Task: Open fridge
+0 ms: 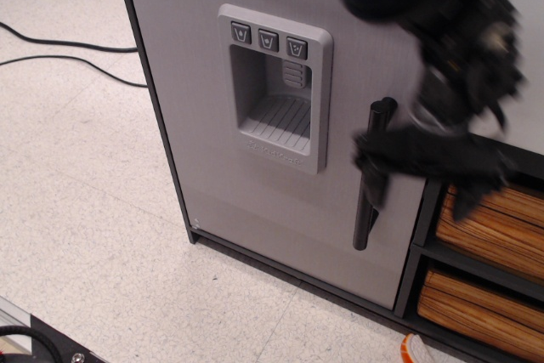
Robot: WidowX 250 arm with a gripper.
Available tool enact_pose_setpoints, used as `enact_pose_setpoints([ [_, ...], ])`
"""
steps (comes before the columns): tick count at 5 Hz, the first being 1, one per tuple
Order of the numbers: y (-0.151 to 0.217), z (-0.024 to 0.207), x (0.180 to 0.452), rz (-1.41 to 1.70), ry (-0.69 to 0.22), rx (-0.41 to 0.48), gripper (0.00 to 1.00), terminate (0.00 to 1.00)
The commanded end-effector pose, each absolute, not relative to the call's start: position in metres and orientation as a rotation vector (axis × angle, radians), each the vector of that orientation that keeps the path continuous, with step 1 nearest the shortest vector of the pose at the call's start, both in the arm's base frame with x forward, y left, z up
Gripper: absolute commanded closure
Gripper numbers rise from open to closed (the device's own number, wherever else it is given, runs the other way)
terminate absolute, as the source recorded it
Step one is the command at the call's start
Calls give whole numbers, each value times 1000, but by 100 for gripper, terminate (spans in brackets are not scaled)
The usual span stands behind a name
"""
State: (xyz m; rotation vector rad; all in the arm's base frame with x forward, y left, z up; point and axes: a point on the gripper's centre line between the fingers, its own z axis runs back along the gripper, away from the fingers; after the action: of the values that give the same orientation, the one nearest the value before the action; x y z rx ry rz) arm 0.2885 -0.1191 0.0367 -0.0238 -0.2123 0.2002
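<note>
- Fridge (255, 82): stands on the floor (85, 210) at the centre of the view, its light grey door filling most of the picture inside a dark frame.
- Door: closed. No gap shows along its right edge or its lower edge, so the opening itself is not yet begun.
- Dispenser panel (274, 87): recessed, with three buttons across its top; it sits left of the handle and plays no part in the task.
- Handle (371, 178): black vertical bar near the door's right edge; its top and lower half are visible, its middle is crossed by the gripper.
- Gripper (382, 159): a dark, motion-blurred mass reaching in from the upper right, overlapping the handle at about mid-height.
- Jaws: one dark part appears to hook across the bar, but they are wide open, not clamped on it.
- Shelf unit (433, 235): just right of the fridge, holding brown wood-grain boxes (493, 227); partly behind the arm.
- Cables (59, 48): two dark cords on the floor at the left, well apart from the work.
- Progress, as a judgement: the approach is still under way, with the open gripper moving towards the handle. Left to do are a confirmed hold on the bar and the pull that swings the door outward, apparently about hinges on its left side.
</note>
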Motion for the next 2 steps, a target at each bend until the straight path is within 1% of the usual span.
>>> enact_pose_setpoints([
  [1, -71, 75, 312, 173, -304, -12, 0, 0],
  [2, -63, 77, 322, 123, -294, 8, 0, 0],
])
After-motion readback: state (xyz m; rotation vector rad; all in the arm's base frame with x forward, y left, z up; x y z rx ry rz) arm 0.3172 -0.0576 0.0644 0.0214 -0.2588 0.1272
